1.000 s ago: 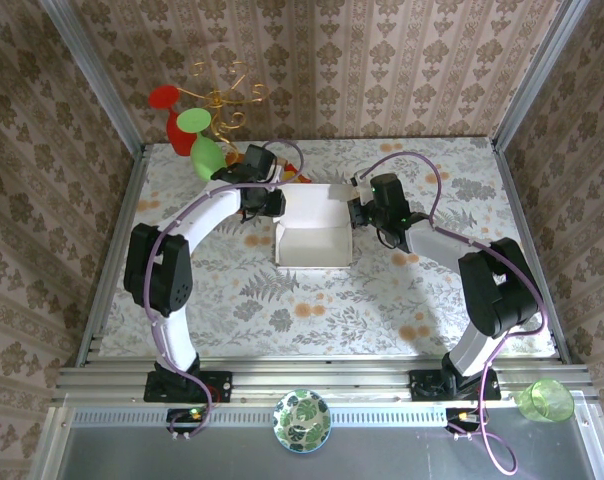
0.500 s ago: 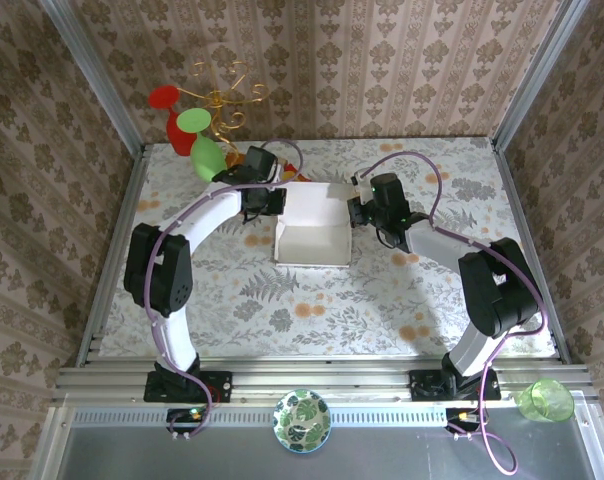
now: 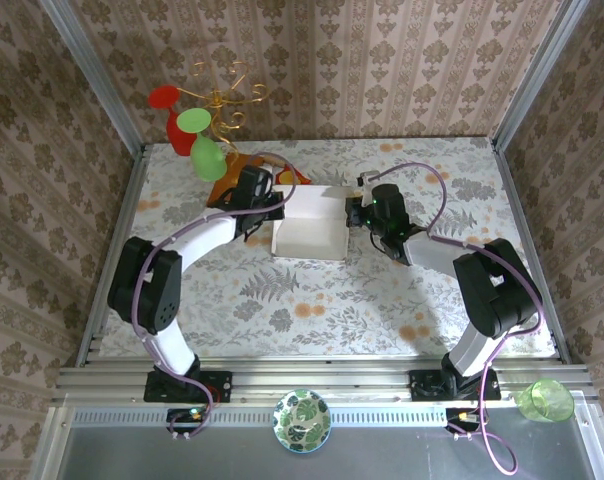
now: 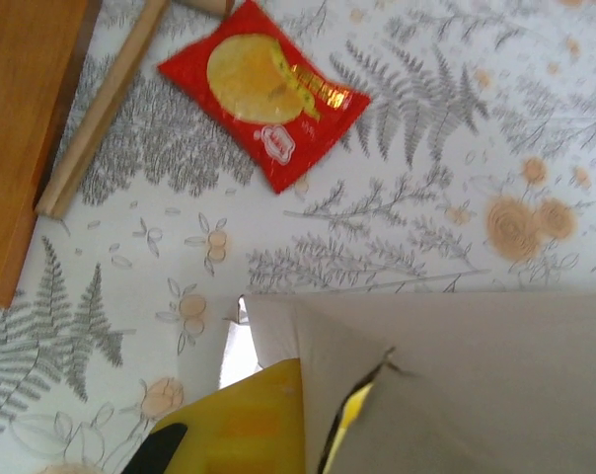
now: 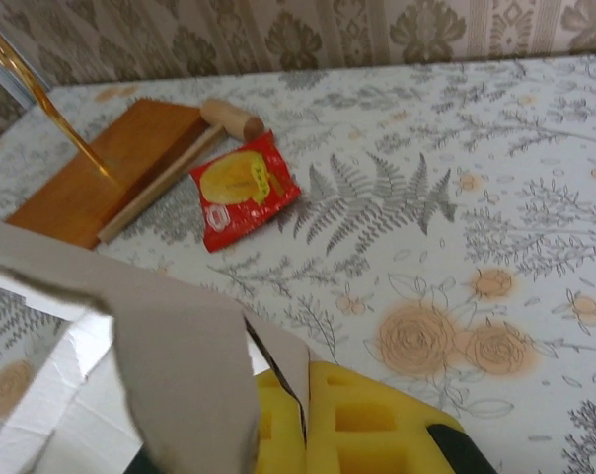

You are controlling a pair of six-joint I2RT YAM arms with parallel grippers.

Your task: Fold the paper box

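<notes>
Right at the front rail sit a small leaf-patterned dish (image 3: 302,421) and a green plastic cup (image 3: 545,401), both out of play. Mid-worktop (image 3: 282,300), on the fern-and-flower print, there's the paper box (image 3: 310,236), open-topped with its walls up. The left end effector (image 3: 273,207) is pinched tight on the far-left wall. The right end effector (image 3: 353,213) is clamped the same way on the far-right wall, and up close its yellow pads (image 5: 372,420) sandwich a thin cardboard edge.

That card looks featherlight, matte and off-white. I'd expect it to hinge easily along its creases and buckle anywhere else. The left wrist view shows a little nick in the edge, so it could tear under a hard tug. Best taken at wall edges close to a crease, from both sides, since a box this light would probably skid.

Beyond it lie a glossy red snack packet (image 4: 263,94), crinkly foil by the look, a flat brown wooden board (image 5: 111,168) and a round-headed wooden stick (image 5: 180,158). At the back stands a curly wire stand with red and green discs (image 3: 207,110).
</notes>
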